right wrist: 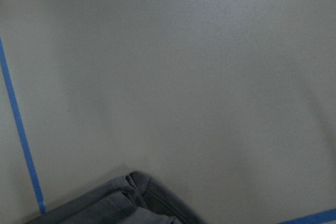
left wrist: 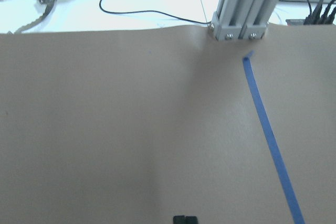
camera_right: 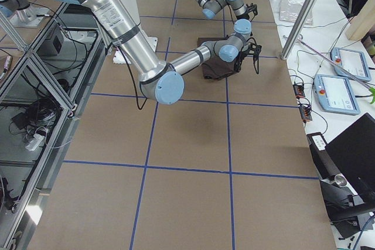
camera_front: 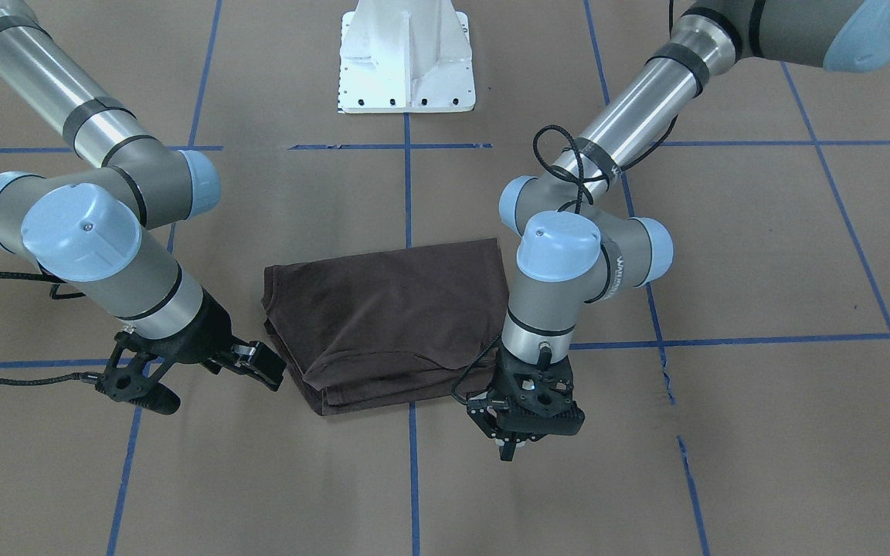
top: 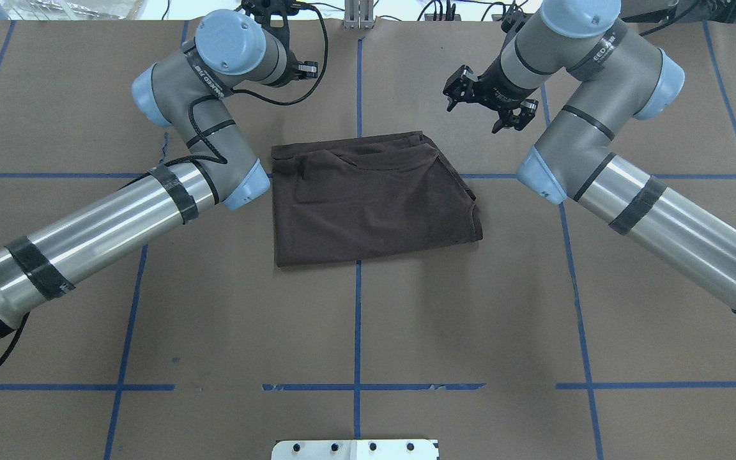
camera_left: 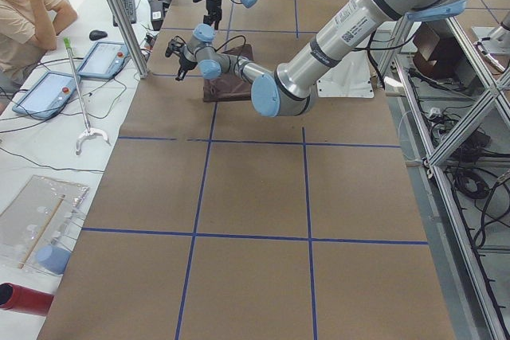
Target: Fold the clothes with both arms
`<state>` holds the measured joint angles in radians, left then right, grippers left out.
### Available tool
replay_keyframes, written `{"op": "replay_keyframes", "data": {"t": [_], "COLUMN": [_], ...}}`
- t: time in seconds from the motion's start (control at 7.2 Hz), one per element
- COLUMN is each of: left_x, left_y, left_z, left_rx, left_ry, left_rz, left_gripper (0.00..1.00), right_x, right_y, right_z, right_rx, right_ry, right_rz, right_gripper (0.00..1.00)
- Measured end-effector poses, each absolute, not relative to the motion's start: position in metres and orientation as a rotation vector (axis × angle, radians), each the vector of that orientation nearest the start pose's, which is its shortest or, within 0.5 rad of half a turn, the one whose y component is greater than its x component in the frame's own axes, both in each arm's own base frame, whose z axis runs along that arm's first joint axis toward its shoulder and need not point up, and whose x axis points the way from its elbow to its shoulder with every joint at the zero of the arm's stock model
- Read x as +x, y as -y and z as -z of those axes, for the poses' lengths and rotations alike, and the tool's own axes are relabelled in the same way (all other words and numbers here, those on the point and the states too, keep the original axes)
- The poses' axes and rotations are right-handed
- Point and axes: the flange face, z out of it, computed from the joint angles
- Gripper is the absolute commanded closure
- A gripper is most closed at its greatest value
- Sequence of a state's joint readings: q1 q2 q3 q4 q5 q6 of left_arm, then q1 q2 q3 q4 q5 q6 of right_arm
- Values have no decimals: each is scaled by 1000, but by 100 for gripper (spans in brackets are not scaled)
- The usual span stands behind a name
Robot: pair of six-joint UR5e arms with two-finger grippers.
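The dark brown T-shirt point(camera_front: 391, 316) lies folded into a rough rectangle at the middle of the table, its layered edges towards the far side point(top: 368, 198). My left gripper point(camera_front: 508, 448) hangs past the shirt's far corner, just above the table, with its jaws together and empty. Its fingertips point(left wrist: 185, 219) show touching at the bottom edge of the left wrist view. My right gripper point(camera_front: 263, 371) is beside the shirt's other far corner, tilted and apart from the cloth. Its jaws look spread point(top: 480, 108) and empty. The right wrist view shows one corner of the shirt point(right wrist: 121, 203).
The white bolted pedestal point(camera_front: 406, 62) stands at the robot's side of the table. Blue tape lines point(top: 357, 306) cross the brown table cover. An aluminium post point(left wrist: 244, 3) stands at the table's far edge. An operator point(camera_left: 24, 5) sits by tablets beyond that edge.
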<state>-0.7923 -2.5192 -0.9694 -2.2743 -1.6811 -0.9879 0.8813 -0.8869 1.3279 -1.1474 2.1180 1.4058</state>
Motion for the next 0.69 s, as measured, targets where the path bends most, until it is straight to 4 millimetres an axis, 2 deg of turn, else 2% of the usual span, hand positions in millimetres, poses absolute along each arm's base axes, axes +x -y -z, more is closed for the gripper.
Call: {"op": "replay_keyframes", "data": {"t": [0.14,0.28,0.42,0.56,0.69], "left_x": [493,466,423,359,276], "left_y": [676,650,630,631,645], "left_z": [-238,-243,-255,-276,-311], "left_rx": [569,554,548,557,584], "left_ry": [-895,-919,-934,-924,-885], "left_rz": [113,97,77,20,-77], "left_gripper": [100,100,95,86,80], "right_x": [-420,-416,-401,-371,-322], "right_y": [627,621,621,629,642], "right_z": [-295,-289,-294,-311,-344], "right_rx": [-24,-18,-9,16,63], "right_ry": [1001,1013,1014,1001,974], "right_rz": [-431,-435,-443,-437,-385], "right_gripper": [0,0,0,0,0]}}
